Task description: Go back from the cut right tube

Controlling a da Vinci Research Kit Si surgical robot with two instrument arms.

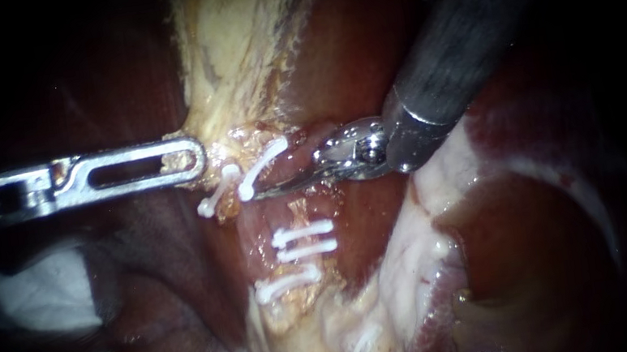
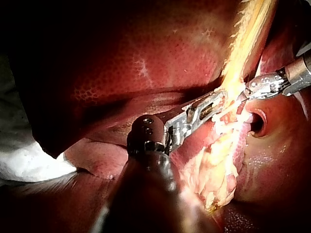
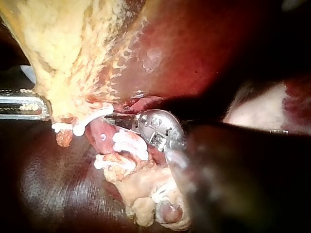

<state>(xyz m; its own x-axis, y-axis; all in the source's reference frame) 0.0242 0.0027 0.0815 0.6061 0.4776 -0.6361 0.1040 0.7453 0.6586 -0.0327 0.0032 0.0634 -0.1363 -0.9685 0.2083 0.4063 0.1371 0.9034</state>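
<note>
Jaws of my left instrument [image 1: 195, 158] clamp yellow tissue [image 1: 229, 40] just left of the tube [image 1: 296, 213]. My right instrument's [image 1: 274, 188] thin blades lie together, their tips beside the white clips [image 1: 301, 233]. The tube's cut ends are hard to make out.

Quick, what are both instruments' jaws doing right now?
Left instrument: jaws shut on yellowish tissue.
Right instrument: jaws shut, holding nothing.

No readable text, label, brand, number or sign anywhere in any of the views
</note>
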